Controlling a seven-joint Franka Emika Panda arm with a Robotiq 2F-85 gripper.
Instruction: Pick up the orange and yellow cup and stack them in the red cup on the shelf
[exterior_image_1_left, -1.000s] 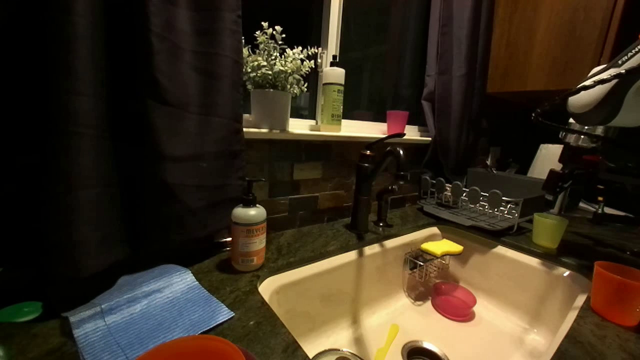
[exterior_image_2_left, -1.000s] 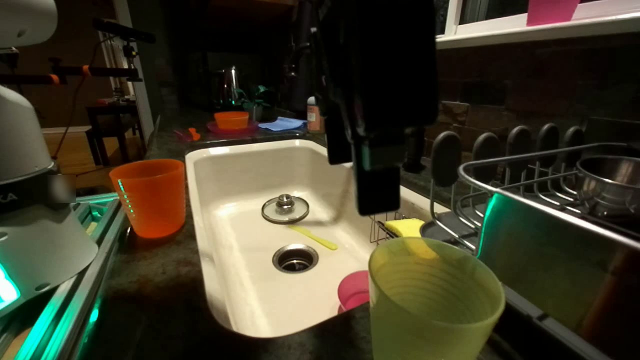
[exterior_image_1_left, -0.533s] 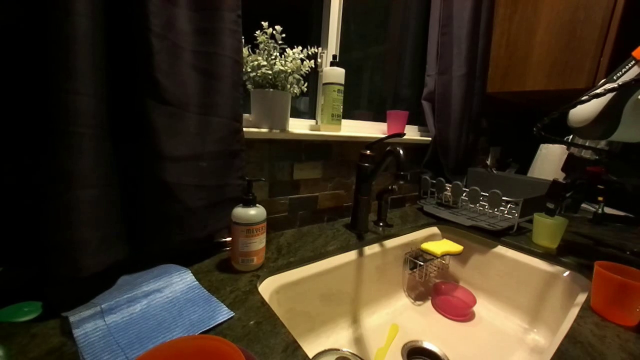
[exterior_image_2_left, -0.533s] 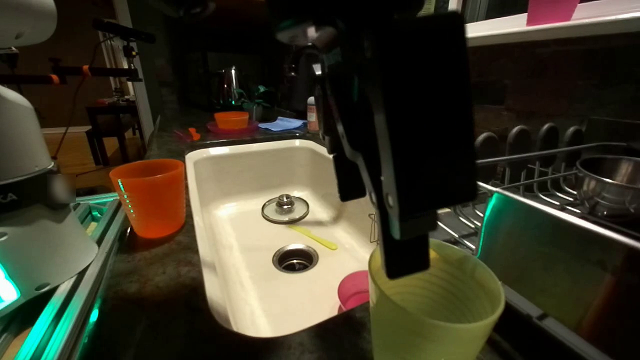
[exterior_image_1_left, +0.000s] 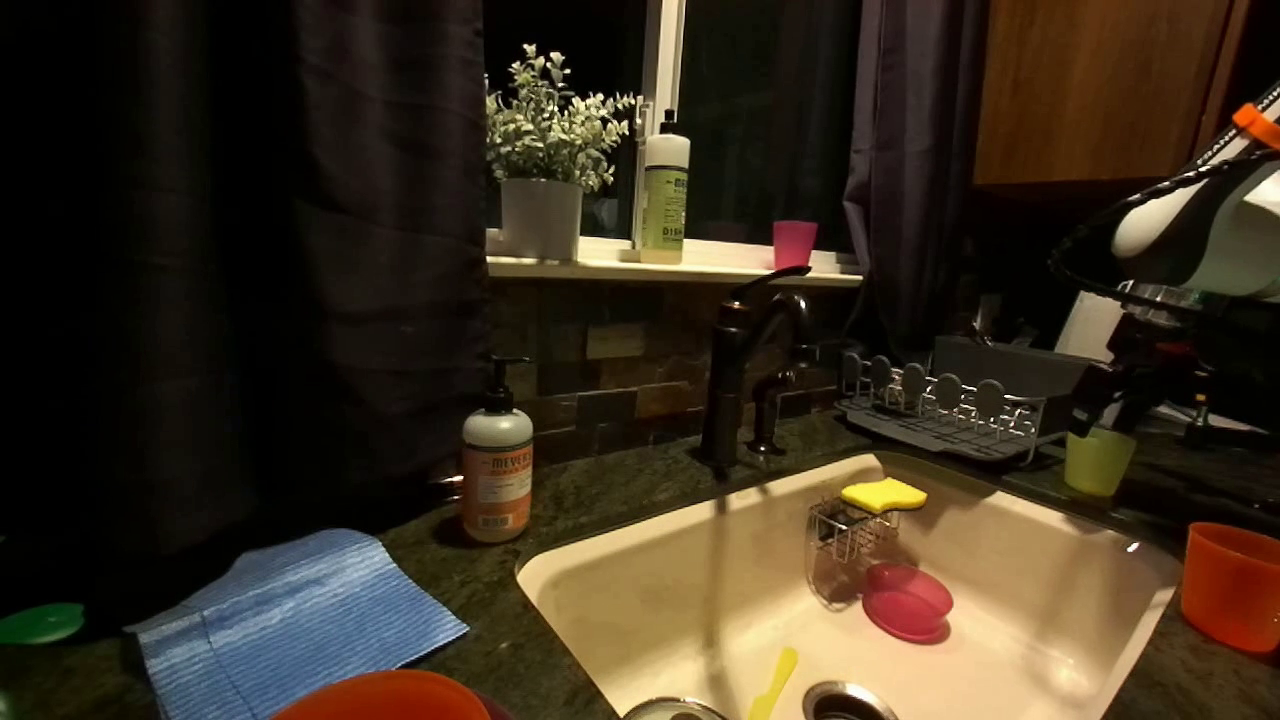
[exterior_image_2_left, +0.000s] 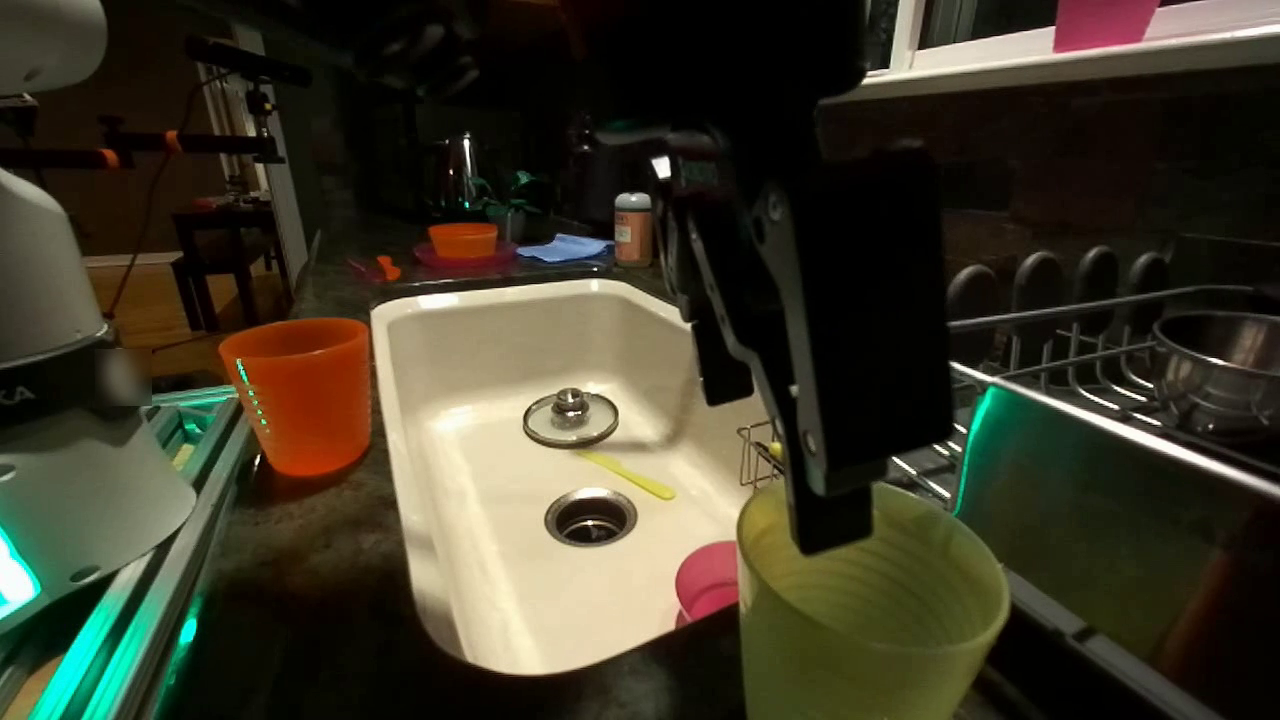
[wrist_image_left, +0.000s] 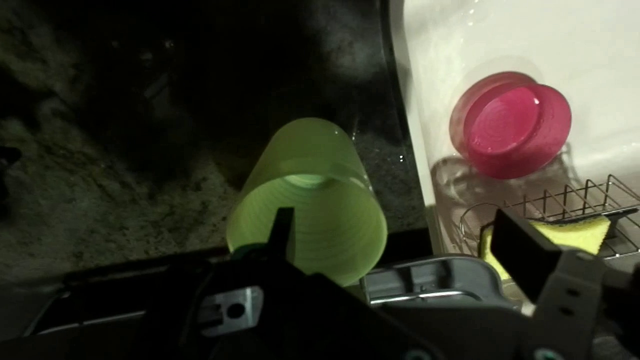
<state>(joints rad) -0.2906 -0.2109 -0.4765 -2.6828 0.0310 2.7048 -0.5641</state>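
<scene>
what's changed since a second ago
The open pincer has come down, one fingertip now at the mouth of the yellow-green cup. Nothing was gripped or released. That cup, the orange cup and the pink cup on the windowsill stayed put.

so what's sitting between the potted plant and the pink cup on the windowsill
In an exterior view, a dish soap bottle stands on the windowsill between the potted plant and the pink cup.

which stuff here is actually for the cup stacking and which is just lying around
For the job:
yellow-green cup
orange cup
pink cup on the window sill, likely the task's "red cup"

Just lying around:
yellow sponge
pink bowl
glass lid
yellow utensil
blue cloth
</scene>
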